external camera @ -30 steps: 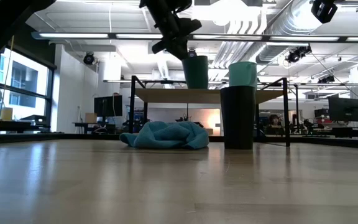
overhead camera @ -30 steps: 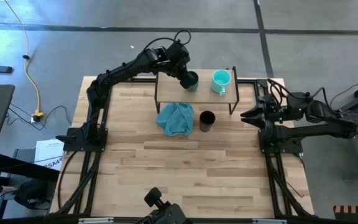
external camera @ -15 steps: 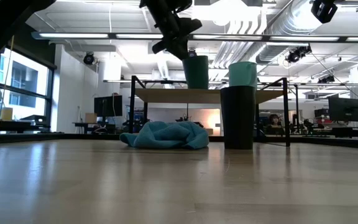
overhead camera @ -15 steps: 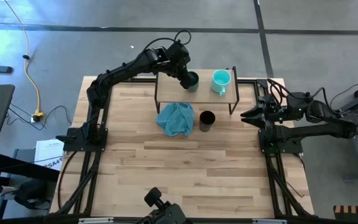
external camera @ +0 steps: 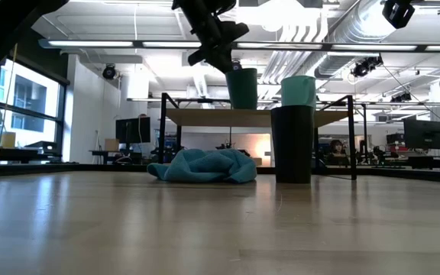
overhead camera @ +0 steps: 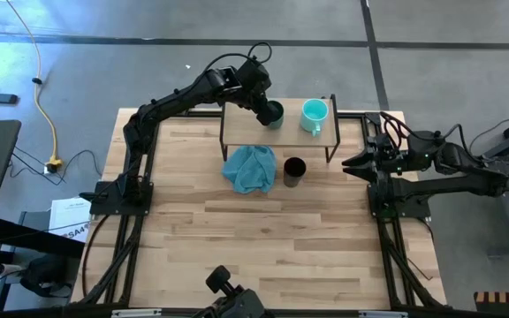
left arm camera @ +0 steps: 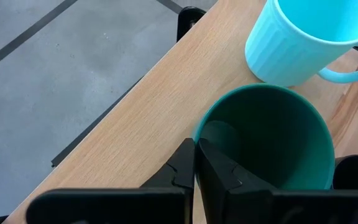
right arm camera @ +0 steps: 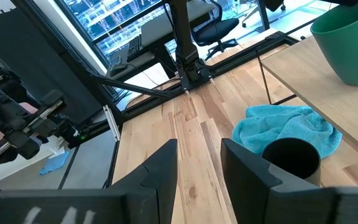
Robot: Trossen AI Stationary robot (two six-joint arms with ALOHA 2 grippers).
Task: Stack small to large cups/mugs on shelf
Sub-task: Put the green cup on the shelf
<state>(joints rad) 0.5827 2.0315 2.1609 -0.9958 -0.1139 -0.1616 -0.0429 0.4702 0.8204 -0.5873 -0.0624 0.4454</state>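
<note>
The dark teal-green cup [overhead camera: 275, 113] is at the middle of the low wooden shelf [overhead camera: 237, 120], and my left gripper [overhead camera: 266, 111] is shut on it. The cup also shows in the low view [external camera: 242, 88] and in the left wrist view [left arm camera: 272, 143]. The light turquoise mug [overhead camera: 314, 114] stands upright on the shelf just to the cup's right. The black cup [overhead camera: 294, 170] stands on the table in front of the shelf. My right gripper [overhead camera: 350, 164] is open and empty near the table's right edge. My left gripper pinches the teal cup's rim [left arm camera: 196, 138] on the side away from the mug, one finger inside the cup [left arm camera: 219, 171] and one outside [left arm camera: 180, 167]. The fingers slant down from above and from the table's left. The cup is upright, its base at the shelf top; whether it rests there I cannot tell.
A crumpled blue-teal cloth [overhead camera: 249, 169] lies on the table in front of the shelf, just left of the black cup. The shelf's thin dark legs [external camera: 163, 137] stand at its corners. Bare tabletop [overhead camera: 263, 238] lies toward the near edge.
</note>
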